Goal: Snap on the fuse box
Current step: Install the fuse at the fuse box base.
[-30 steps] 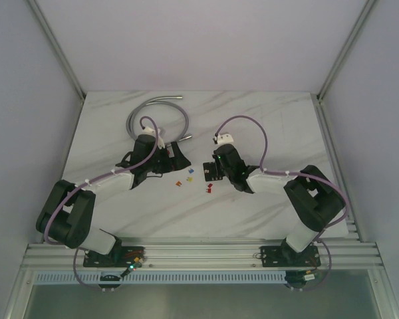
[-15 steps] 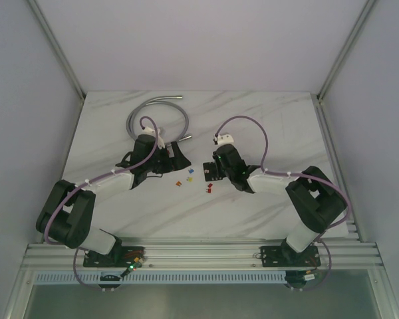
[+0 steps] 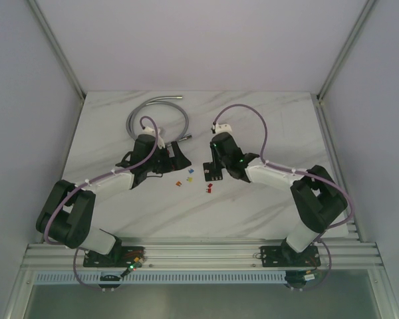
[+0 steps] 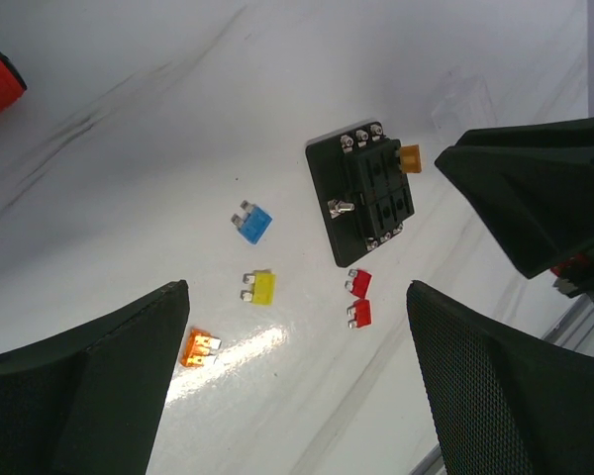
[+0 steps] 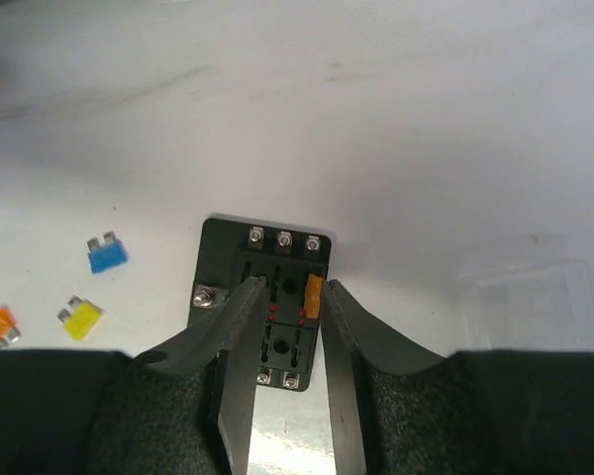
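Note:
The fuse box (image 5: 277, 341) is a small black block lying flat on the white table, with an orange fuse (image 5: 314, 297) standing in one slot. It also shows in the left wrist view (image 4: 361, 203) and the top view (image 3: 213, 175). My right gripper (image 5: 292, 285) is directly over it, jaws a narrow gap apart, fingertips astride the raised middle, the orange fuse just inside the right finger. The clear square cover (image 5: 531, 302) lies on the table to the right of the box. My left gripper (image 4: 297, 396) is wide open and empty, hovering left of the box.
Loose fuses lie beside the box: blue (image 4: 254, 223), yellow (image 4: 260, 288), orange (image 4: 200, 346) and two red (image 4: 358, 299). A grey flexible hose (image 3: 153, 109) curls at the back left. The right gripper's black body (image 4: 535, 198) shows in the left wrist view.
My right wrist has swung toward the back of the table and tipped steeper, its fingertips staying over the fuse box. The left arm has not moved.

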`<state>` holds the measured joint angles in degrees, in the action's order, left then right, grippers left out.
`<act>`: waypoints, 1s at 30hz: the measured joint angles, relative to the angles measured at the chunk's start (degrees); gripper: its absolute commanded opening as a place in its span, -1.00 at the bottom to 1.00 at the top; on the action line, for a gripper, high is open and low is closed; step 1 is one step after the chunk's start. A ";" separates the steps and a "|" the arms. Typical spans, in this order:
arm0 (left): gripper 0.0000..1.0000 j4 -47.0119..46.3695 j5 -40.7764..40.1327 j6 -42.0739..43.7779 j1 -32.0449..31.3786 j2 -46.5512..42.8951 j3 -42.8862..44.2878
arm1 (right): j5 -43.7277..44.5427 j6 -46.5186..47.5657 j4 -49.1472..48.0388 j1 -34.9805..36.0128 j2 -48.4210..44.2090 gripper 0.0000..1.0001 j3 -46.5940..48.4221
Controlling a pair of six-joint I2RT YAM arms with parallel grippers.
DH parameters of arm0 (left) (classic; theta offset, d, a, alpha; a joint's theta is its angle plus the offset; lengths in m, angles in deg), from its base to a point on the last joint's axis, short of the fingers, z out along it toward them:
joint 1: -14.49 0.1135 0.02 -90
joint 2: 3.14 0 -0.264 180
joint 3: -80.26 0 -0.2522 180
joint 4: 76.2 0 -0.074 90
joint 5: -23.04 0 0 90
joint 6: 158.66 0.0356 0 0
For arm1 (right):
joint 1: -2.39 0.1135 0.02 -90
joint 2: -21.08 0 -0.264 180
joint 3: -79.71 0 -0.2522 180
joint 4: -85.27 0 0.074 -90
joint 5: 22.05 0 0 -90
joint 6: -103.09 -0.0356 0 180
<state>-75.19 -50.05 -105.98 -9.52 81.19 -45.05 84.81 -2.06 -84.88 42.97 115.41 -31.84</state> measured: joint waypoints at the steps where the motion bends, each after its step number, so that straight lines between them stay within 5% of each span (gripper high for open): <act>1: 1.00 -0.02 0.02 0.00 0.00 0.00 0.04 | -0.15 -0.33 0.85 -0.13 0.02 -0.32 0.94; 14: 1.00 -0.04 0.46 0.02 0.00 0.26 1.11 | -3.17 -5.03 11.58 -2.80 3.28 -0.49 6.80; 30: 1.00 -0.02 0.70 0.02 -0.44 1.18 1.14 | -4.04 -6.97 13.38 -3.15 6.29 -0.61 8.26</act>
<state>-75.22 -49.35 -105.96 -9.96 82.37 -43.92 80.77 -9.04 -71.50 39.82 121.70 -23.57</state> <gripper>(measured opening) 0.998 0.203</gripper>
